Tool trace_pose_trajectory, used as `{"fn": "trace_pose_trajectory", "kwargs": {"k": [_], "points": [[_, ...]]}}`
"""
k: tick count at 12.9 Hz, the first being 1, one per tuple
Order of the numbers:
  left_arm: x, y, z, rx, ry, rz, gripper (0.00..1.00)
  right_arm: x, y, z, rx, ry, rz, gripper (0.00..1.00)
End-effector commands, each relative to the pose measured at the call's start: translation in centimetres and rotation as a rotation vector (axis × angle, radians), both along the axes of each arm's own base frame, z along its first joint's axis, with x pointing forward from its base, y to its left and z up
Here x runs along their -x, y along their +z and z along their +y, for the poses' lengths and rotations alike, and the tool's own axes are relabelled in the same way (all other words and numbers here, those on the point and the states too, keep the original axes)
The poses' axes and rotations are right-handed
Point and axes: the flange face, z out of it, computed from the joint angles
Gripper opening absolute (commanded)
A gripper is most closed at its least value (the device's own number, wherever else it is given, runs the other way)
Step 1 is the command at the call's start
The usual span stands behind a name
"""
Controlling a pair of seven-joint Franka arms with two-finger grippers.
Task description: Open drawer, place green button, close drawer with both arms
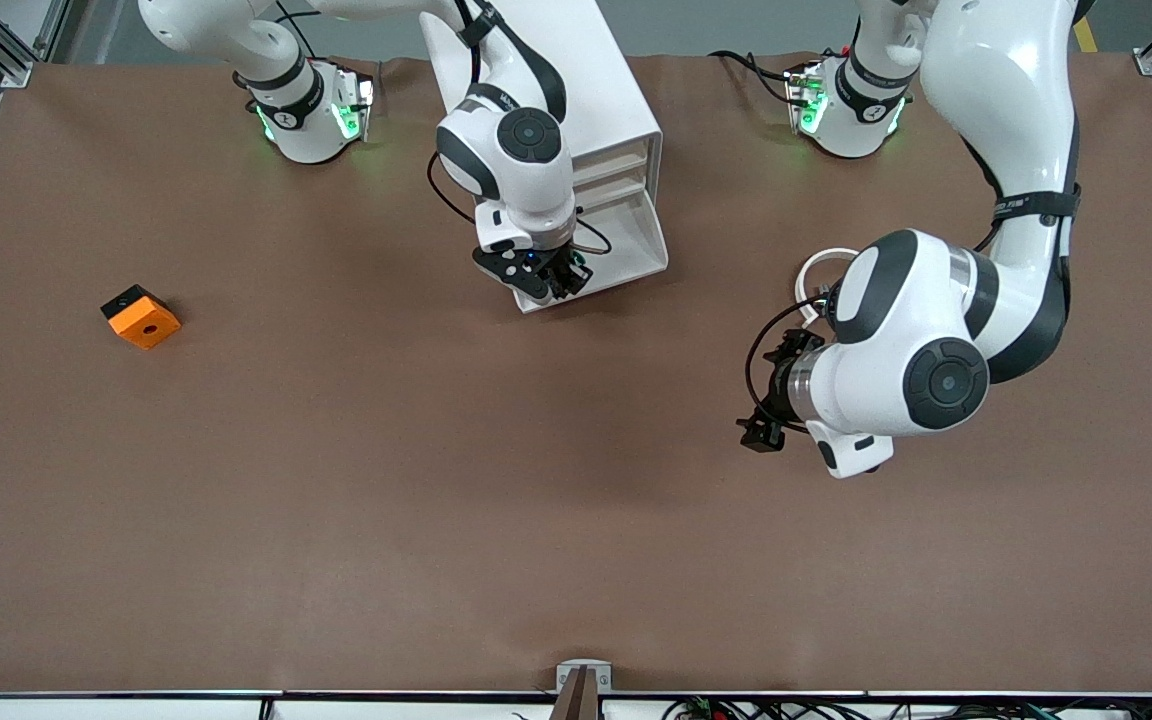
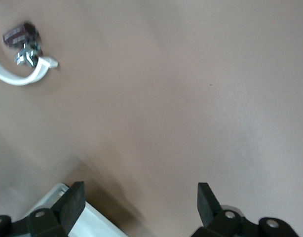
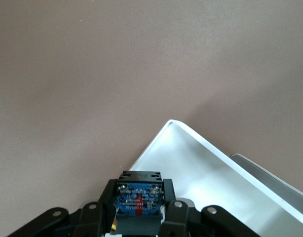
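Left gripper (image 1: pixel 762 425) waits open; right gripper (image 3: pixel 141 210) clamps blue-black button (image 3: pixel 139 197).

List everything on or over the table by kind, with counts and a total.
Robot arms: 2, left gripper open, right gripper shut on the button
Buttons: 1
Drawer cabinets: 1
Orange cubes: 1
White arcs: 1
Total: 6

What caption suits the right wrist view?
Right gripper shut on the button, over the open white drawer.
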Motion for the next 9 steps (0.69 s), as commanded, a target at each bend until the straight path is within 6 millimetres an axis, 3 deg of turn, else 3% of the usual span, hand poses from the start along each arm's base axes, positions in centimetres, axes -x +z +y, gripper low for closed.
{"fn": "trace_pose_trajectory", "kwargs": {"k": [1,4,9], "points": [[0.7,0.8,0.6,0.0,-0.121,-0.018,1.0,1.3,0.6,-0.2,0.004,-0.016,-0.008,0.0],[1.1,1.6,0.8,0.045,-0.284,-0.038,1.0,1.7,0.2,0.1,0.027,-0.013,-0.028,0.0],[1.2,1.7,0.6,0.06,-0.344,-0.048,1.0,1.7,-0.5,0.5,0.029,-0.007,-0.032,0.0]]}}
